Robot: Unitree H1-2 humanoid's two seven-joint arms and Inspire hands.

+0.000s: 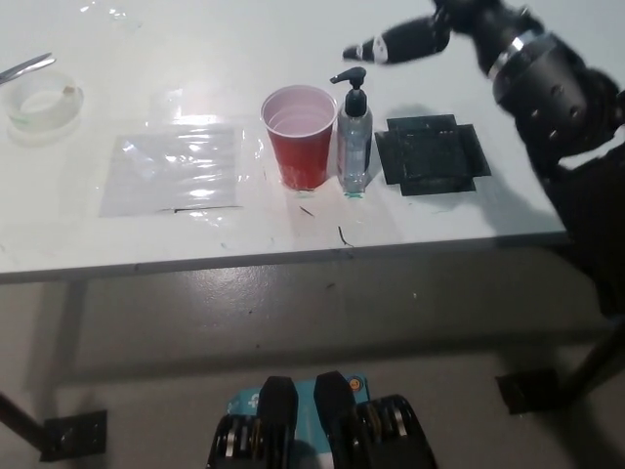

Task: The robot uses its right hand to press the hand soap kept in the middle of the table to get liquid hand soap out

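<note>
A clear hand soap bottle (354, 142) with a black pump head stands near the middle of the white table (244, 49). Touching or nearly touching its left side is a red plastic cup (301, 136), upright, its pale inside showing. My black right hand (410, 39) hovers above and slightly right of the pump, fingers stretched out toward the left, holding nothing and a short way clear of the pump. The right forearm (547, 83) comes in from the right edge. My left hand is out of the picture.
A black square mat (433, 154) lies just right of the bottle. A clear plastic sheet (176, 168) lies left of the cup. A roll of clear tape (41, 103) and a metal tool (24, 67) sit at the far left. The table's front edge (293, 256) runs below.
</note>
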